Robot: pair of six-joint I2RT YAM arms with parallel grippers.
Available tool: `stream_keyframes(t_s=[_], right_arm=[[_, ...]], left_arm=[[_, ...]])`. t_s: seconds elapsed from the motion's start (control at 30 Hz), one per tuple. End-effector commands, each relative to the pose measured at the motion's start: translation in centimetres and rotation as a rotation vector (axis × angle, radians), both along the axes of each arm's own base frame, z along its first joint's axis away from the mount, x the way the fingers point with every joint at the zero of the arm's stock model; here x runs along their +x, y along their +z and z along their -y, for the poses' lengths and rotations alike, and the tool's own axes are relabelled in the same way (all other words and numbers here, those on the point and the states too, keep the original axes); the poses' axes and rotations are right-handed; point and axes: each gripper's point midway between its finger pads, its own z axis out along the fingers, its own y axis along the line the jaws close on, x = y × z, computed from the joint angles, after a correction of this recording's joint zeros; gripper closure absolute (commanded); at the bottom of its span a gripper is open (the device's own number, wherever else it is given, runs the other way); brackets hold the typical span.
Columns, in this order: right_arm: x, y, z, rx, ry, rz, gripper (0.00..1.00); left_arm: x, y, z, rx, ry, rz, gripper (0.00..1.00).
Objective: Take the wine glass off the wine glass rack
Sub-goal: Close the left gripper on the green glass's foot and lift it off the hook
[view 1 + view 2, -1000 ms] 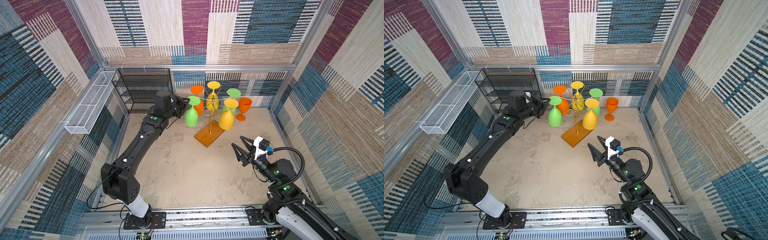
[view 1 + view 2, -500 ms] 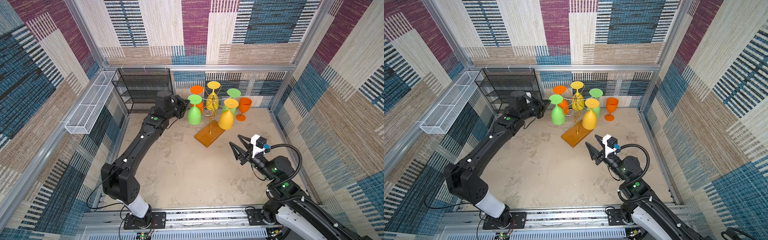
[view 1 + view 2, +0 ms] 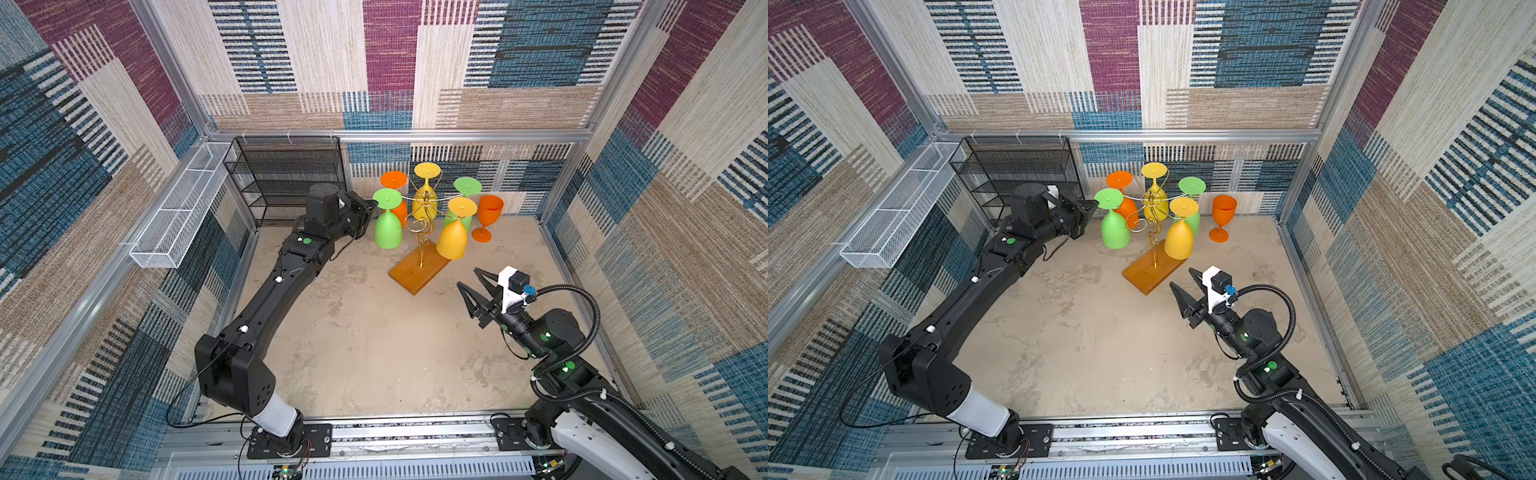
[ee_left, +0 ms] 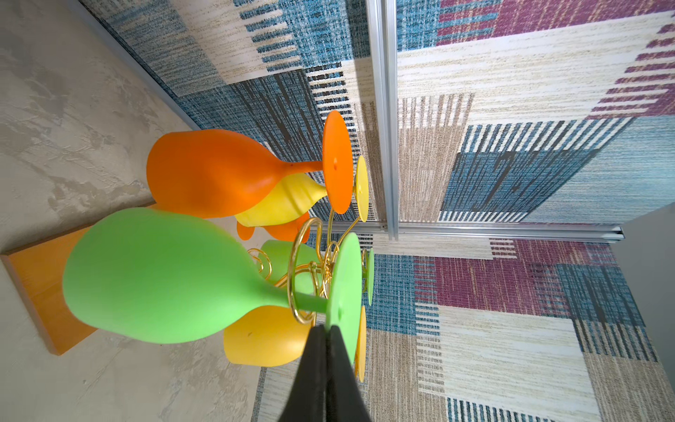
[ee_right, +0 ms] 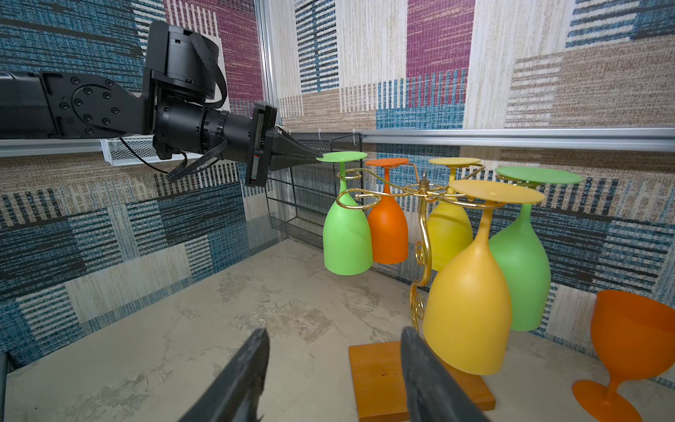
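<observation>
The wine glass rack (image 3: 422, 226) (image 3: 1152, 232) is a gold wire stand on an orange-brown wooden base (image 3: 417, 270) at the back of the floor. Several coloured glasses hang from it upside down. The green wine glass (image 3: 388, 230) (image 3: 1115, 230) (image 4: 157, 274) (image 5: 347, 237) hangs on the arm nearest my left gripper (image 3: 371, 205) (image 3: 1094, 203) (image 4: 326, 330) (image 5: 316, 158). That gripper is shut, pinching the rim of the glass's flat foot. My right gripper (image 3: 467, 276) (image 3: 1181, 277) (image 5: 334, 330) hovers open and holds nothing, just in front of the wooden base.
An orange glass (image 3: 488, 216) stands upright on the floor right of the rack. A yellow glass (image 3: 453, 241) hangs on the near side, close to my right gripper. A black mesh shelf unit (image 3: 286, 178) stands behind my left arm, and a white wire tray (image 3: 178, 216) hangs on the left wall.
My left gripper has closed on the foot of the green glass, which has shifted slightly. My right gripper has drifted a little left, toward the rack's base.
</observation>
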Motion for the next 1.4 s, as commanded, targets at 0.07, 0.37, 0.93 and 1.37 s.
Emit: stream_keyframes(t_s=[0.07, 0.37, 0.93, 1.37], right_arm=[[0.2, 0.7, -0.2, 0.001, -0.008, 0.008, 0.41], [0.7, 0.6, -0.9, -0.018, -0.007, 0.001, 0.41], [1.1, 0.3, -1.2, -0.031, -0.008, -0.009, 0.41], [1.0, -0.3, -1.8, -0.030, 0.023, -0.035, 0.41]], left_arm=[[0.0, 0.9, -1.2, 0.005, 0.026, 0.037, 1.00], [2.2, 2.4, -1.7, 0.015, 0.033, 0.080, 1.00], [4.0, 2.1, 2.8, 0.016, -0.105, 0.081, 1.00], [-2.1, 1.0, -0.6, 0.062, -0.072, 0.077, 1.00]])
